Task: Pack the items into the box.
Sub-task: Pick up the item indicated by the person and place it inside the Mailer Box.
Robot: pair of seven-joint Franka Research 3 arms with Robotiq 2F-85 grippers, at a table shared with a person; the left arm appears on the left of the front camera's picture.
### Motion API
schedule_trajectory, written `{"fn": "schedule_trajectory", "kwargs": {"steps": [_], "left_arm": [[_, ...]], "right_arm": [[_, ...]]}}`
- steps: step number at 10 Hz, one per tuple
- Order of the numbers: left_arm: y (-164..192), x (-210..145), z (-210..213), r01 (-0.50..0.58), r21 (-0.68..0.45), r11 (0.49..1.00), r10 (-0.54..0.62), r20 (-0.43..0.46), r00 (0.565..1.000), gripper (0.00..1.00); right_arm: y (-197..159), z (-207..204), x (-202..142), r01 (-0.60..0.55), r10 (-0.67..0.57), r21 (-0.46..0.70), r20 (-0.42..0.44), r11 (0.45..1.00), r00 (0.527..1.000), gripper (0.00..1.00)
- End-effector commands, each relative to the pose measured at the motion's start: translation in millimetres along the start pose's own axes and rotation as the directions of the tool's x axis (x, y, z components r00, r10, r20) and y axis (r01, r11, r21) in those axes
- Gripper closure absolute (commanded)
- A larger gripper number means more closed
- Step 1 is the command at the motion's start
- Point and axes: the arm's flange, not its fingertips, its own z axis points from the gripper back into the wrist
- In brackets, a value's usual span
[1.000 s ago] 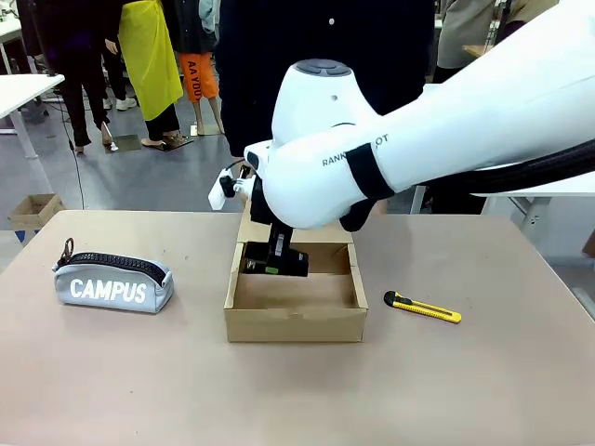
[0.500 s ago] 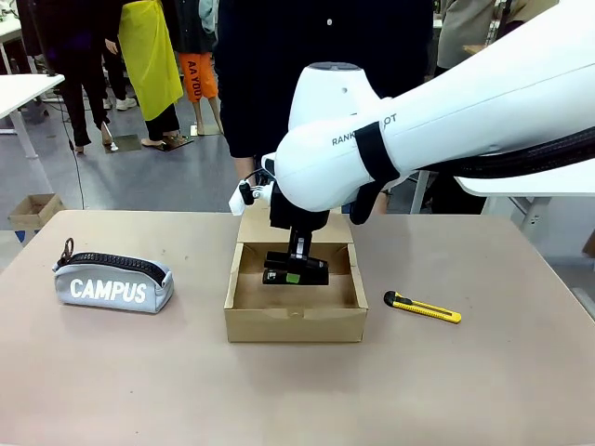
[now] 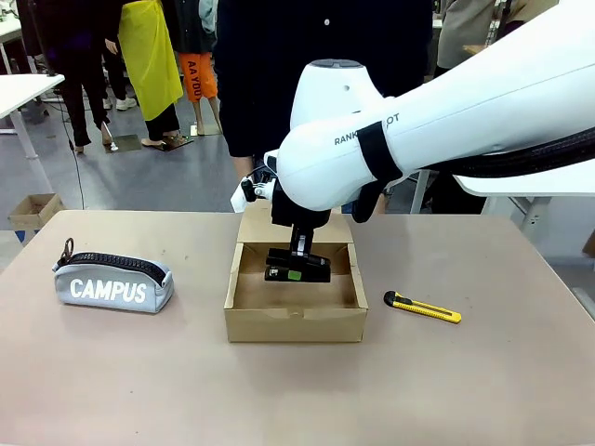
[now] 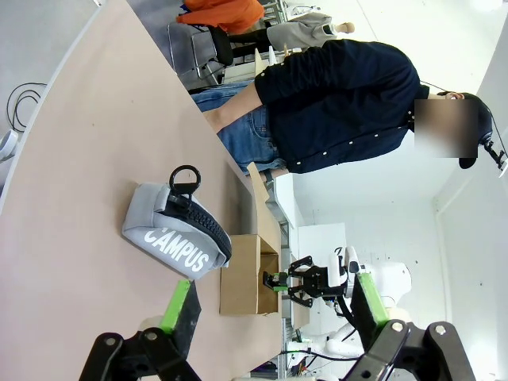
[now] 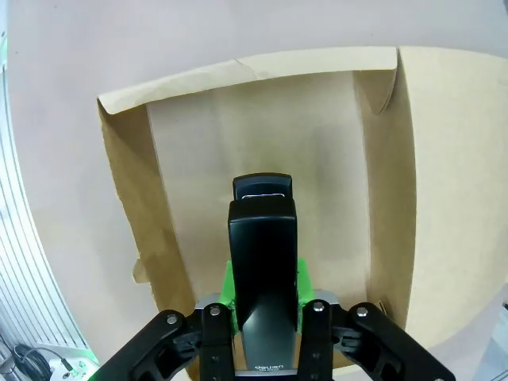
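Depositing the stapler. The right pincer (image 3: 297, 262) reaches down into the open cardboard box (image 3: 293, 327) with the black stapler (image 5: 263, 254) between its green pads. The pads lie along the stapler's flanks, but we cannot tell whether they clamp it or have let go. The stapler hangs well above the box floor, about midway between the near and far walls. The left pincer (image 4: 275, 280) is spread wide and empty, off to the side of the bench (image 3: 297, 400).

In our judgement, the step goes well if the stapler rests flat on the floor before the pads part fully. The pincer should then rise straight up, clear of the walls and the lid flap, so that nothing drags the stapler along. We would set it close to one wall, since the pouch looks nearly as wide as the box and will need the room.

We count one box, one stapler, one grey-blue "CAMPUS" pouch (image 3: 112, 283) and one yellow-and-black utility knife (image 3: 423, 308). The pouch lies left of the box and the knife right of it, both on the bench and well apart from each other.
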Motion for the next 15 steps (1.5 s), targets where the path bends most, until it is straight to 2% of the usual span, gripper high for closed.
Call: {"fn": "schedule_trajectory", "kwargs": {"steps": [1, 2, 3, 4, 5, 7, 8, 9, 10, 11, 12, 13, 14, 15], "left_arm": [[-1, -3, -2, 0.021, -0.024, 1.000, -0.020, 0.017, 1.000, 0.00], [-1, -3, -2, 0.021, -0.024, 1.000, -0.020, 0.017, 1.000, 0.00], [-1, -3, -2, 0.021, -0.024, 1.000, -0.020, 0.017, 1.000, 0.00], [-1, -3, -2, 0.021, -0.024, 1.000, -0.020, 0.017, 1.000, 0.00], [-1, -3, -2, 0.021, -0.024, 1.000, -0.020, 0.017, 1.000, 0.00], [-1, -3, -2, 0.021, -0.024, 1.000, -0.020, 0.017, 1.000, 0.00], [-1, -3, -2, 0.021, -0.024, 1.000, -0.020, 0.017, 1.000, 0.00], [-1, -3, -2, 0.021, -0.024, 1.000, -0.020, 0.017, 1.000, 0.00], [-1, -3, -2, 0.021, -0.024, 1.000, -0.020, 0.017, 1.000, 0.00], [-1, -3, -2, 0.021, -0.024, 1.000, -0.020, 0.017, 1.000, 0.00], [-1, -3, -2, 0.021, -0.024, 1.000, -0.020, 0.017, 1.000, 0.00], [-1, -3, -2, 0.021, -0.024, 1.000, -0.020, 0.017, 1.000, 0.00], [-1, -3, -2, 0.021, -0.024, 1.000, -0.020, 0.017, 1.000, 0.00], [-1, -3, -2, 0.021, -0.024, 1.000, -0.020, 0.017, 1.000, 0.00]], "right_arm": [[-1, -2, -2, 0.025, -0.026, -0.038, -0.023, 0.999, 0.999, 0.08], [-2, -3, -3, 0.027, -0.027, -0.027, -0.023, 0.999, 0.999, 0.08], [-3, -1, -5, 0.037, -0.038, -0.028, -0.012, 0.999, 0.999, 0.00], [-4, 3, -8, 0.048, -0.047, -0.032, 0.005, 0.998, 0.999, 0.04], [-5, 7, -13, 0.064, -0.064, -0.036, 0.023, 0.997, 0.998, 0.00], [-6, 20, -30, 0.100, -0.097, -0.050, 0.057, 0.994, 0.994, 0.00], [-9, 33, -48, 0.157, -0.153, -0.055, 0.073, 0.986, 0.986, 0.00], [-14, 53, -82, 0.270, -0.265, -0.040, 0.097, 0.962, 0.959, 0.00], [-19, 74, -128, 0.464, -0.461, -0.031, 0.085, 0.885, 0.884, 0.00], [-17, 97, -189, 0.636, -0.635, 0.033, 0.126, 0.771, 0.762, 0.00], [-11, 112, -245, 0.731, -0.739, 0.114, 0.161, 0.672, 0.654, 0.00], [-8, 119, -306, 0.831, -0.861, 0.232, 0.186, 0.506, 0.473, 0.00], [0, 121, -362, 0.827, -0.912, 0.388, 0.226, 0.406, 0.341, 0.00], [11, 116, -420, 0.743, -0.938, 0.583, 0.291, 0.329, 0.187, 0.00]]}}
